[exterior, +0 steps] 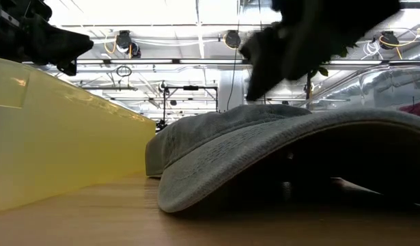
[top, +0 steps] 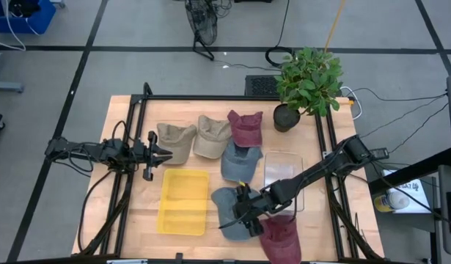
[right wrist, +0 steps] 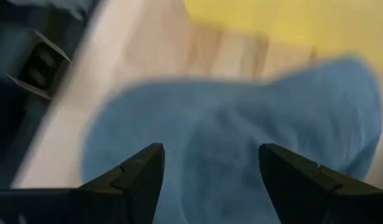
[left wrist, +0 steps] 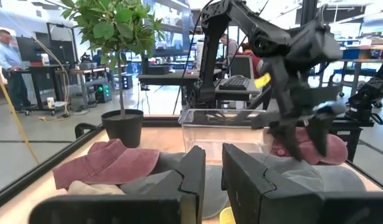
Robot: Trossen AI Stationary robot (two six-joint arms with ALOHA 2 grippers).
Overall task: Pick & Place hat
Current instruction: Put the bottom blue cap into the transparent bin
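Observation:
A blue-grey hat (top: 226,207) lies crown up on the wooden table near its front edge, right of the yellow tray (top: 184,202). In the low view this hat (exterior: 264,137) rests on its brim and rim. My right gripper (top: 243,207) hangs open over its crown, slanting down. The right wrist view shows its fingers (right wrist: 210,155) spread above the blue cloth (right wrist: 228,118). My left gripper (top: 165,154) waits at the table's left side, shut to a narrow slit (left wrist: 213,155), with nothing in it.
Two tan hats (top: 175,139) (top: 212,136), a maroon hat (top: 245,126) and another blue-grey hat (top: 240,161) lie at the back. A second maroon hat (top: 280,238) lies at the front right. A clear bin (top: 284,172) and a potted plant (top: 306,84) stand to the right.

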